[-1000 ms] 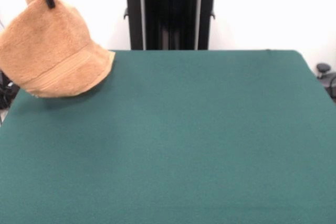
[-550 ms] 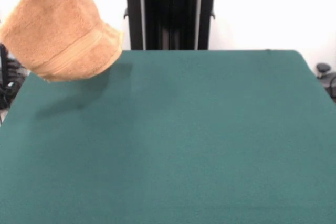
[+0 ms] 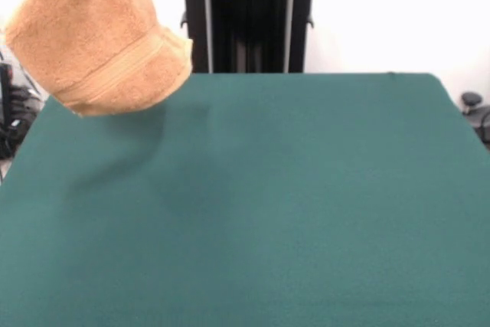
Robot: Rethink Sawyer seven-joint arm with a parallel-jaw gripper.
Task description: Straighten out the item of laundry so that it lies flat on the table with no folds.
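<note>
Towel is hanging clear of the green surface at its far left corner & rising w/ each frame, claw now going out the top edge so its grip can't be judged; nothing's flattened yet.

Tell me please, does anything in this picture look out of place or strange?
Yes. The towel is not on the table: it hangs in the air over the far left corner, tilted, its woven band slanting. Only its faint shadow falls on the green cloth. Nothing else stands out.
</note>
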